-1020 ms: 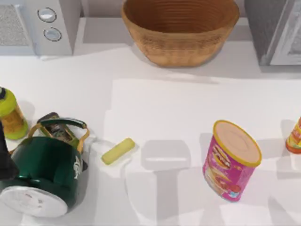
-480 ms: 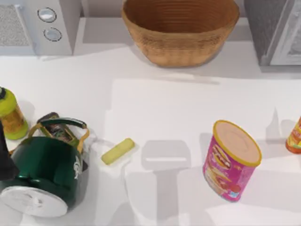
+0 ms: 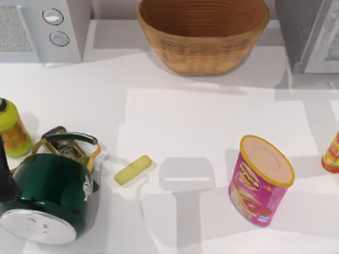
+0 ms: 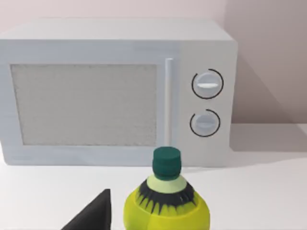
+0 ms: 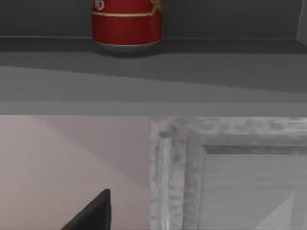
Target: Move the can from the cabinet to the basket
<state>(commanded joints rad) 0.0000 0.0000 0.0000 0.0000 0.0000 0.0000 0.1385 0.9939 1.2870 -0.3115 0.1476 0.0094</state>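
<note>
The white bench (image 3: 212, 132) is lying under everything, and at its far left the white microwave (image 3: 42, 29) with two round knobs is standing, its door facing my left wrist camera. At the far middle the wicker basket (image 3: 204, 34) is sitting open and holding nothing I can see. At the far right the dark grey cabinet (image 3: 310, 34) is standing with its pale framed door panel showing; in my right wrist view the red can (image 5: 126, 24) is standing upright on a dark shelf (image 5: 192, 62) of that cabinet, above the pale framed door. At the near left the green kettle (image 3: 50, 193) is sitting, with a small yellow-green block (image 3: 132, 170) lying just beside it on its right. The tall pink canister (image 3: 259, 180) with its yellow rim is standing at the near right, and an orange bottle (image 3: 332, 153) is standing at the right edge, apart from the canister. A yellow-green bottle (image 3: 11, 129) with a dark green cap is standing at the left edge, between the kettle and the microwave. A dark tip of each of my jaws is showing at the edge of its own wrist view, and I cannot tell whether either pair is released or clenched.
</note>
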